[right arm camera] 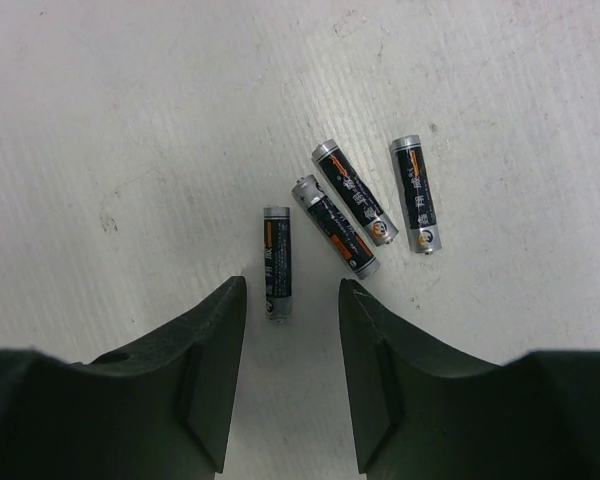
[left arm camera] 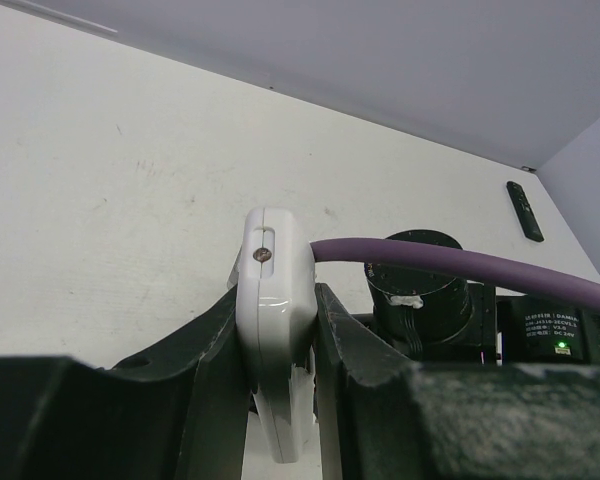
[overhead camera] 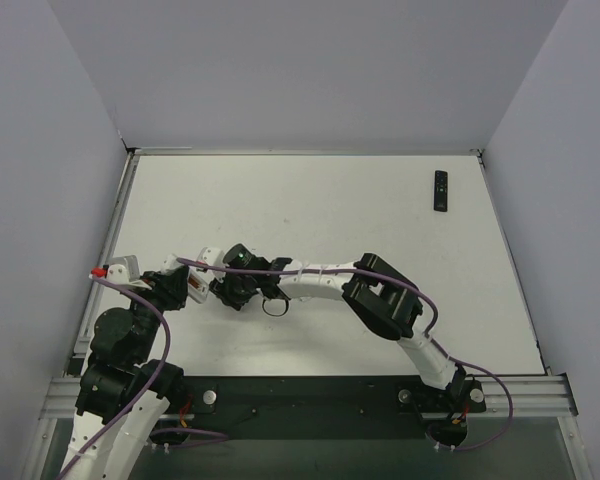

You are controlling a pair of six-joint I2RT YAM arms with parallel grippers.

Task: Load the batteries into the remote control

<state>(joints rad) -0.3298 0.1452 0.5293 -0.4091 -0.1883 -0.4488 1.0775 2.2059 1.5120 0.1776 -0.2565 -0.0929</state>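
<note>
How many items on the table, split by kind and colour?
Batteries: 4
Black remote: 1
Total: 5
</note>
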